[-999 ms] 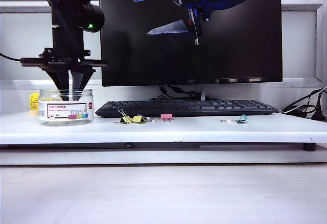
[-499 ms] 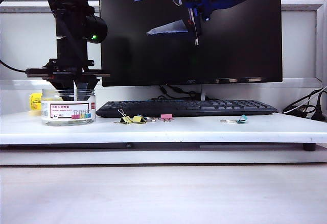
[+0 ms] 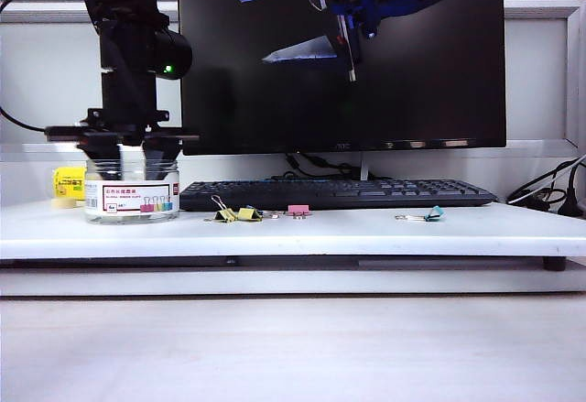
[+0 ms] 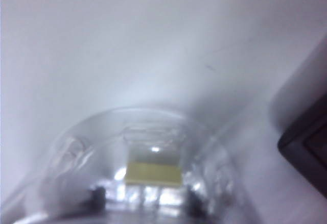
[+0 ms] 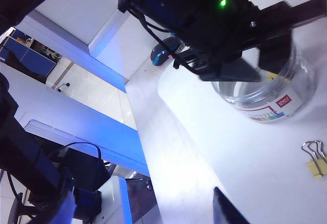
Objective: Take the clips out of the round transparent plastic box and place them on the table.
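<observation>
Yellow clip [image 4: 153,174] beneath left end effector [image 3: 134,166]

A black monitor [image 3: 341,54] stands upright at the back of the scene, its screen dark, to the right of the left tool and behind the raised right tool; a black keyboard [image 3: 339,194] lies flat before the monitor's foot, well below the right tool and right of the left tool; a pink clip [image 3: 298,210] lies just in front of the keyboard; a teal clip [image 3: 430,214] lies further right, apart from the pink one; a yellow roll [image 3: 68,182] sits just left of the left tool; dark cables [image 3: 548,196] trail at the far right edge.
</observation>
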`<state>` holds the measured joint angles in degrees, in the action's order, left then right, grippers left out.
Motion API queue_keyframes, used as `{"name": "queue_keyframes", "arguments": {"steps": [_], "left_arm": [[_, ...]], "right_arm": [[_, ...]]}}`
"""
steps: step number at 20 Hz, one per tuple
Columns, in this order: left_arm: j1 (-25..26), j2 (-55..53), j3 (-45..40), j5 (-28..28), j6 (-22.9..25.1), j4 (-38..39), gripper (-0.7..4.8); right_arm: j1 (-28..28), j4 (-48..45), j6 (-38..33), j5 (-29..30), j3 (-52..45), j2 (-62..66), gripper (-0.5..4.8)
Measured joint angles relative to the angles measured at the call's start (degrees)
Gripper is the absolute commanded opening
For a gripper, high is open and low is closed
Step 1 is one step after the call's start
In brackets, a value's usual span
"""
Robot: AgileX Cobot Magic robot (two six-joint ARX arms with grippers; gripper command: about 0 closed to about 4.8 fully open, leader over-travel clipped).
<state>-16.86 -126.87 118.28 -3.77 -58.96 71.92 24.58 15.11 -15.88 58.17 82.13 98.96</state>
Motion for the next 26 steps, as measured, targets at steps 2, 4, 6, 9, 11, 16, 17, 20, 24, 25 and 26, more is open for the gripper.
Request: {"name": "queue_keyframes", "arguments": {"steps": [2, 4, 6, 9, 11, 16, 17, 20, 24, 25, 26], "left_arm": [[0.00, 0.09, -0.02, 0.07, 0.02, 0.26, 1.92], [-0.02, -0.20, -0.07, -0.70, -0.13, 0.31, 1.92], [-0.02, -0.17, -0.13, -1.57, -0.26, 0.31, 1.77], [-0.02, -0.24, -0.35, -3.37, -1.09, 0.26, 1.07], [0.00, -0.31, -0.37, -3.69, -1.29, 0.22, 0.75], [-0.02, -0.26, -0.37, -4.04, -1.29, 0.11, 0.48], [-0.02, -0.26, -0.35, -4.04, -1.29, 0.11, 0.48], [-0.04, 0.04, -0.07, -5.68, -1.29, 1.40, 0.47], [-0.04, 3.98, 0.09, -7.30, -0.46, 0.57, 0.48], [-0.04, 4.04, 0.17, -6.60, 0.33, -0.07, 0.48], [-0.26, 4.33, 0.33, -5.88, 1.36, -0.44, 0.48]], "right_arm": [[0.00, 0.04, -0.02, 0.15, 0.00, 0.00, 3.46], [0.02, 0.02, -0.02, 0.61, 0.00, 0.00, 3.46], [0.00, 0.02, -0.04, 1.09, 0.00, 0.00, 3.46], [0.02, 0.00, -0.04, 1.53, 0.00, 0.00, 3.46], [0.02, 0.02, -0.04, 1.53, 0.00, 0.00, 3.46], [0.00, 0.00, -0.07, 1.64, 0.00, 0.00, 3.46], [0.00, 0.00, -0.11, 1.64, 0.00, 0.00, 3.46], [0.00, 0.00, -0.17, 1.66, 0.00, 0.00, 3.46], [0.00, 0.00, -0.46, 1.66, 0.00, 0.00, 3.46], [0.00, 0.00, -0.46, 1.66, 0.00, 0.00, 3.46], [0.00, 0.00, -0.52, 1.66, 0.00, 0.00, 3.46]]}}
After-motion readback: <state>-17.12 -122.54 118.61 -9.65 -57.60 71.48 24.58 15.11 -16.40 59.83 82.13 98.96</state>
